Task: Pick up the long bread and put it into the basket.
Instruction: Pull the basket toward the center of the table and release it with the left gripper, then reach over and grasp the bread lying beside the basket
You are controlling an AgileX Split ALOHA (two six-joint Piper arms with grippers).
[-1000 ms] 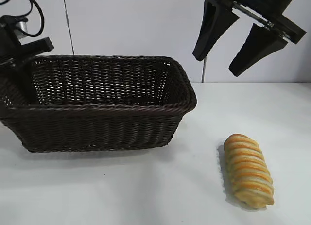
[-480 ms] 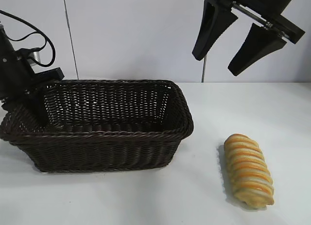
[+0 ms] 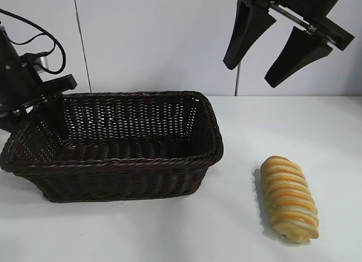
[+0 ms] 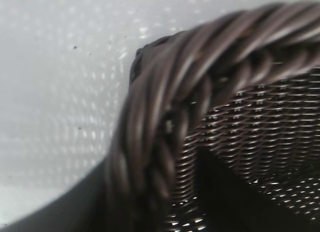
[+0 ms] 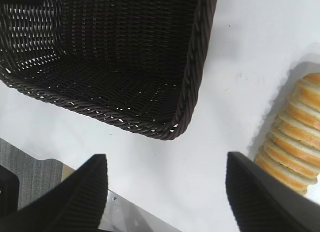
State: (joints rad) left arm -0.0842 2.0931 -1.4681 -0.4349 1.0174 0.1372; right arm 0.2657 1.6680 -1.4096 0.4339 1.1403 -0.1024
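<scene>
The long bread (image 3: 288,197), tan with orange-brown stripes, lies on the white table to the right of the basket (image 3: 121,163); it also shows in the right wrist view (image 5: 295,147). The dark brown wicker basket stands at the left and shows in the right wrist view (image 5: 195,66). My left gripper (image 3: 34,117) is open around the basket's left rim, one finger inside and one outside; the braided rim (image 4: 160,117) fills the left wrist view between the fingers of that gripper (image 4: 150,202). My right gripper (image 3: 250,75) is open and empty, high above the table between basket and bread (image 5: 166,159).
The white table (image 3: 169,233) has bare surface in front of the basket and around the bread. A white wall stands behind. In the right wrist view the table's front edge (image 5: 125,212) shows under the gripper.
The left gripper has moved down and toward the front with the basket's rim in it; the basket went from tilted up to lying flatter and slightly farther forward. The right gripper and bread have not moved.
</scene>
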